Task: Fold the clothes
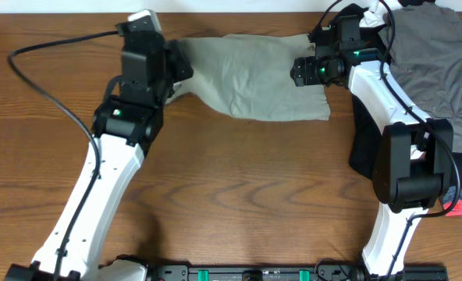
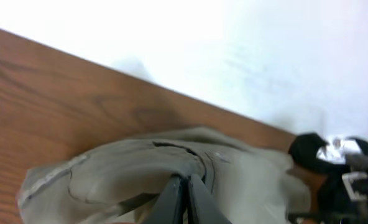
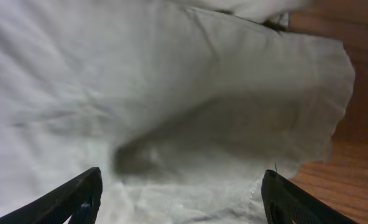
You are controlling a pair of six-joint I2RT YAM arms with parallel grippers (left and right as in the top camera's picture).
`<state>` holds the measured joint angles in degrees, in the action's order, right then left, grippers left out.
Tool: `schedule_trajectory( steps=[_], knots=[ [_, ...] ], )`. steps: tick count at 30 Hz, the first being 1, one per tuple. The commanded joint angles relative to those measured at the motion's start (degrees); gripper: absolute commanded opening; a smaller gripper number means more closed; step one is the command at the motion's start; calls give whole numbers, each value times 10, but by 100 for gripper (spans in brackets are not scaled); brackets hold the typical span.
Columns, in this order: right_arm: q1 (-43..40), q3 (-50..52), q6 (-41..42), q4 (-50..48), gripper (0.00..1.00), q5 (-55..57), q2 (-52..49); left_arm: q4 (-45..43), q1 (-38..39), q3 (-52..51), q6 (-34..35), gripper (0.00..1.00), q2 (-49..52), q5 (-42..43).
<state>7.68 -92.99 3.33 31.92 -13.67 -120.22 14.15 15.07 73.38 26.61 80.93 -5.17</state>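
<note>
Though overhead hides it, the left gripper (image 2: pixel 187 200) pinches the clothes (image 2: pixel 109 168).

- Left arm (image 1: pixel 98 179): white link is rising from the near left corner toward the far side. The black wrist section is angling up and to the right.
- Left claw (image 1: pixel 183 69): it is pointing right. In the wrist view, the claw (image 2: pixel 187 198) is keeping both dark fingers (image 2: pixel 171 199) pressed together, pinching a fold of the clothes (image 2: pixel 140 165).
- Right arm (image 1: pixel 379 97): it is standing up from the near right side and bending at a black joint. The white link is reaching to the far edge, where the wrist is turning back to the left.
- Right claw (image 1: pixel 301 70): it is facing left. In the wrist view, the claw (image 3: pixel 181 177) is holding its jaws spread wide, one finger (image 3: pixel 78 196) at each lower corner, gripping nothing
</note>
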Motion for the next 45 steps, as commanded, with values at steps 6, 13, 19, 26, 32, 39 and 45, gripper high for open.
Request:
schedule_trajectory(
  steps=[6, 13, 19, 26, 32, 39, 45],
  knots=[
    [7, -11, -9, 4, 80, -1, 20, 15, -1, 8, 18, 6, 38, -31],
    [6, -11, -9, 5, 80, -1, 20, -20, 1, 8, 18, 6, 63, -30],
    [7, -11, -9, 9, 80, -1, 20, -101, 5, 8, 22, 6, 159, 0],
    [6, -11, -9, 13, 80, -1, 20, -195, 22, 8, -3, 35, 268, 57],
    [6, -11, -13, 17, 80, 0, 20, -48, 1, 8, -80, 83, 225, 58],
    [7, -11, -13, 16, 80, 0, 20, 145, -73, 8, -79, 86, 133, 59],
    [7, -11, -13, 15, 80, 0, 20, 188, -102, -14, -30, 86, 143, 64]
  ],
)
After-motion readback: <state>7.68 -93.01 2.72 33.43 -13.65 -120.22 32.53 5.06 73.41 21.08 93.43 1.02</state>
